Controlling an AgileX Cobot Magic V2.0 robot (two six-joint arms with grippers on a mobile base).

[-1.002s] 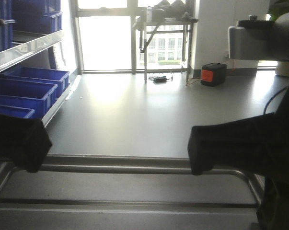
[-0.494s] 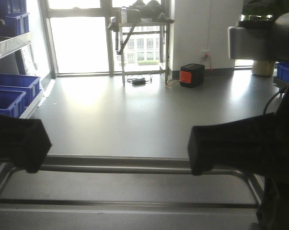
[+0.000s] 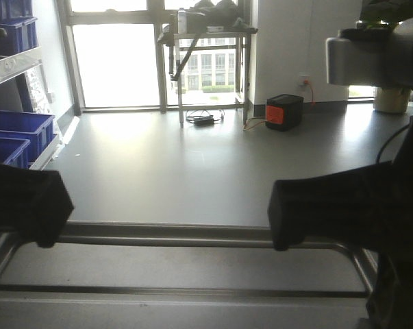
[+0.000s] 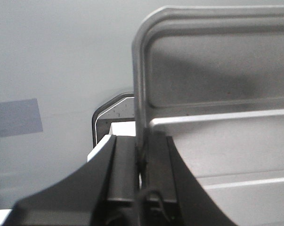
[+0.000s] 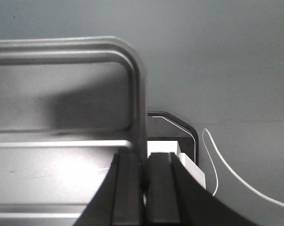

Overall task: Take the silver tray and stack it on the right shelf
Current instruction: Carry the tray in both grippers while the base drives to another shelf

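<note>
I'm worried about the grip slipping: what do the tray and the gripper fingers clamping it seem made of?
The silver tray looks like metal, probably steel or aluminium, satin-finished: bright highlights run along its rolled rim and ridges. The fingers of the left gripper and right gripper look like matte black plastic or rubber; which, I cannot tell.

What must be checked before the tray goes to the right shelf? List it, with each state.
1. Left tool shut on the tray rim: ok.
2. Right tool shut on the opposite rim: ok.
3. Tray held level between both tools: ok in the front view.
4. Tray floor bare, nothing to slide off: ok as far as it shows.
5. Right shelf in sight: not ok, no view shows it.
6. Gap to the shelf: cannot tell.
</note>
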